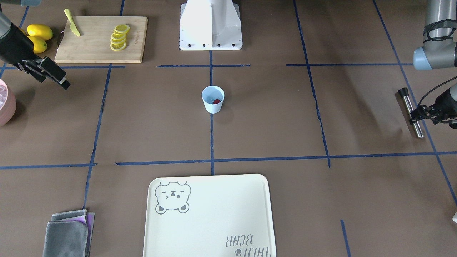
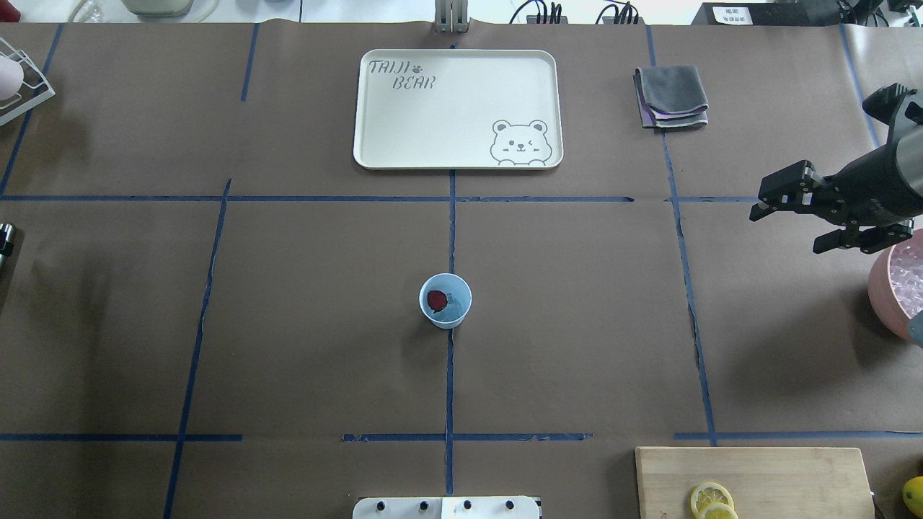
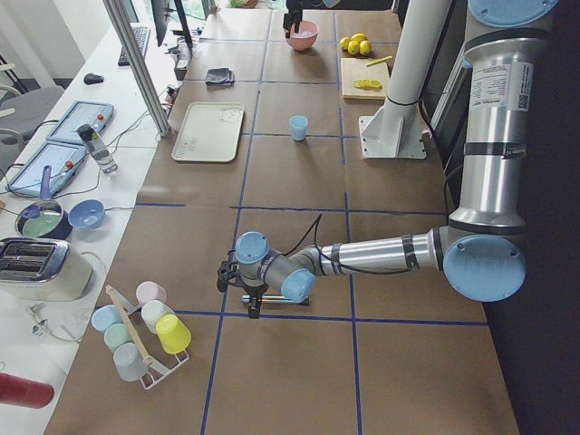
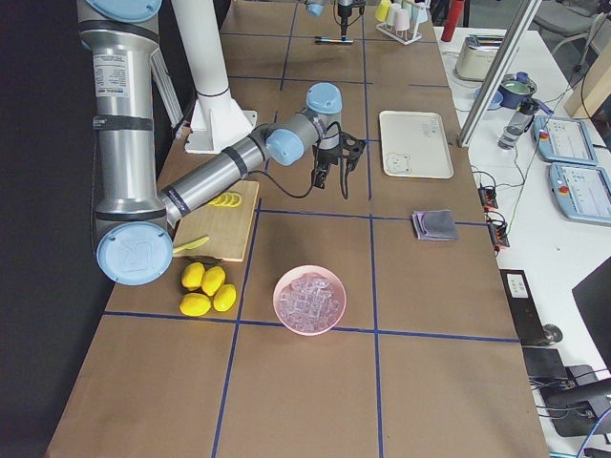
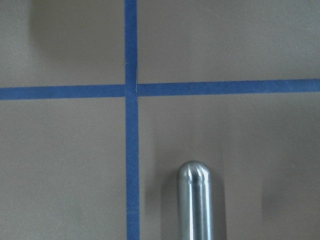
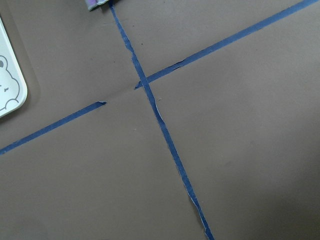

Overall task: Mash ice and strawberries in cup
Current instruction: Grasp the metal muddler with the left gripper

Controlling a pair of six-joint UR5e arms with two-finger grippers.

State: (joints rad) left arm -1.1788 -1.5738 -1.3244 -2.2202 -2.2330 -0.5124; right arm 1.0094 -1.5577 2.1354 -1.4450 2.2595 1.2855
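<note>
cup (image 2: pixel 451 321) upright at centre of tabletop (image 2: pixel 288 324), strawberry (image 2: pixel 436 299) inside. right pincer (image 2: pixel 786 231) jaws apart near pink bowl (image 2: pixel 883 288). left pincer (image 1: pixel 416 116) at steel rod (image 1: pixel 418 130); it is not clamped yet.

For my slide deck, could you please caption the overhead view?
Blue cup holding a strawberry piece on the table; right hand open near the pink ice bowl.

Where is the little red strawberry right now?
In the overhead view the strawberry sits inside the blue cup, mid-table on the centre tape line, between the bear tray and the robot's base.
</note>
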